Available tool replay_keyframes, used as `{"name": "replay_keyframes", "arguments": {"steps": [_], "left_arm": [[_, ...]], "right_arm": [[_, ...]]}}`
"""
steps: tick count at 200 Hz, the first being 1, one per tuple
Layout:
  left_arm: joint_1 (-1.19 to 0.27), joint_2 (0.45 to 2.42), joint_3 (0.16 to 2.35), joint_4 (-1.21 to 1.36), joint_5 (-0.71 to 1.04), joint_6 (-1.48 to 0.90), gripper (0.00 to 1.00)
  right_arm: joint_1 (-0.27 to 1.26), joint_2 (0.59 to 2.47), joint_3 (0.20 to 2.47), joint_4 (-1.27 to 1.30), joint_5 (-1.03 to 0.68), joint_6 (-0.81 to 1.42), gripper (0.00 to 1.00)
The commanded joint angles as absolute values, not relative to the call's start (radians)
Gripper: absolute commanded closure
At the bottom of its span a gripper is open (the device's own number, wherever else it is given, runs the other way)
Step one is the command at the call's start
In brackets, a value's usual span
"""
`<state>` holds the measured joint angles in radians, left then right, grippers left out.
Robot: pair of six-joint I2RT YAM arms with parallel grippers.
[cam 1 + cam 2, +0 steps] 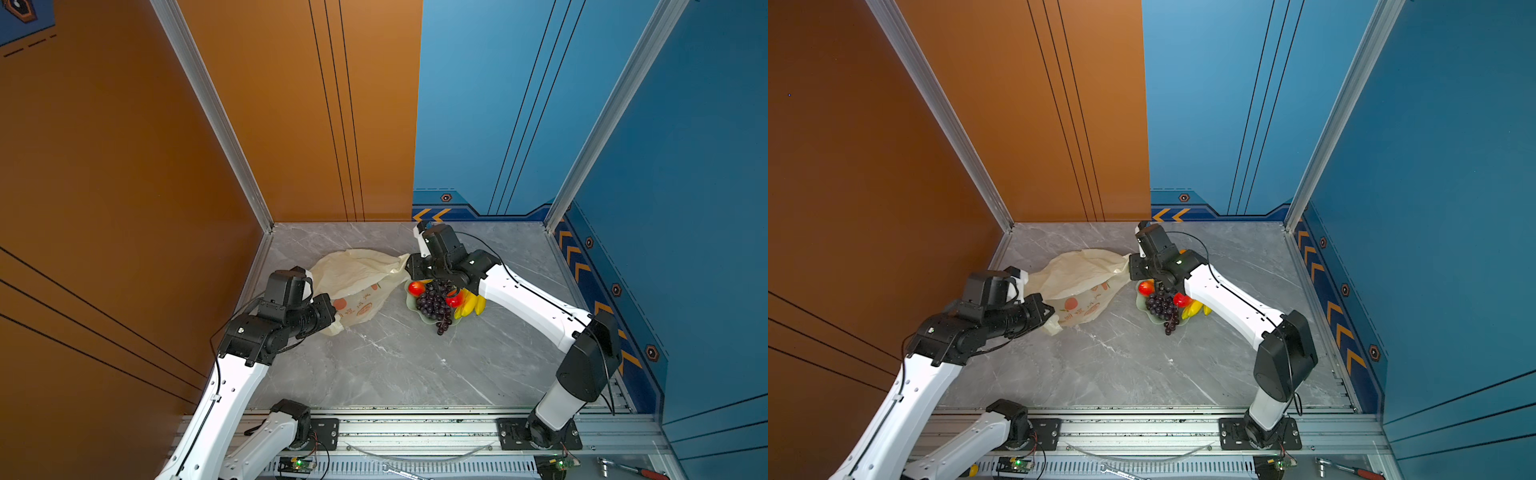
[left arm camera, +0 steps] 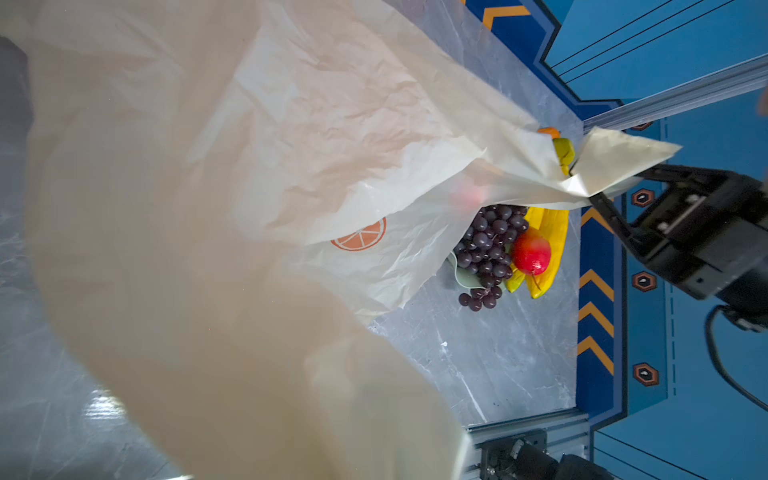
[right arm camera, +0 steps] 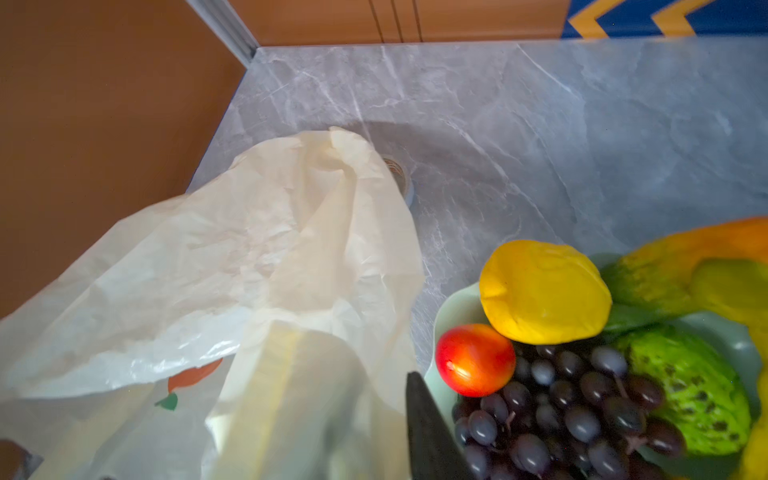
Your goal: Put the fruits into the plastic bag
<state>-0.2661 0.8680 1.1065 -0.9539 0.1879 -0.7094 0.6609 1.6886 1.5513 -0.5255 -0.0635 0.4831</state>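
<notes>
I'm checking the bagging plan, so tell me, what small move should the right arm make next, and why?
Probably ease the right claw clear of the corner of the plastic bag and down toward the red fruit nearest it. Its jaws stand apart around that corner, the left claw seems to hold the plastic bag up, and the fruits in view are all at the dish.

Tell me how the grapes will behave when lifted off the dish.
The grapes would probably flop: a loose tail droops over the dish rim onto the table. The glossy round berries look slippery, so a pinch may slide off. The bunch sits against a red fruit, which might get nudged and roll.
</notes>
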Motion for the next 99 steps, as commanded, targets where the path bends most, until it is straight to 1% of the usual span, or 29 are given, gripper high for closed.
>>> {"name": "replay_keyframes", "arguments": {"steps": [1,16,44,61,73,99], "left_arm": [[-0.259,0.867,1.121,-0.937,0.223,-0.735,1.00],[-0.259,0.875,1.130,-0.937,0.234,-0.732,1.00],[-0.261,0.892,1.148,-0.937,0.256,-0.717,1.00],[-0.262,0.897,1.159,-0.938,0.265,-0.716,1.00],[-0.264,0.896,1.162,-0.938,0.268,-0.715,1.00],[-0.268,0.891,1.167,-0.938,0.273,-0.722,1.00]], "right_arm": [[0.611,1.586,1.555,-0.676,-0.092,0.513,0.42],[0.606,1.508,1.557,-0.746,-0.064,0.478,0.27],[0.618,1.388,1.615,-0.884,-0.070,0.472,0.25],[0.655,1.355,1.661,-0.943,-0.115,0.507,0.27],[0.693,1.353,1.679,-0.956,-0.167,0.529,0.30],[0.829,1.423,1.645,-0.880,-0.307,0.588,0.44]]}}
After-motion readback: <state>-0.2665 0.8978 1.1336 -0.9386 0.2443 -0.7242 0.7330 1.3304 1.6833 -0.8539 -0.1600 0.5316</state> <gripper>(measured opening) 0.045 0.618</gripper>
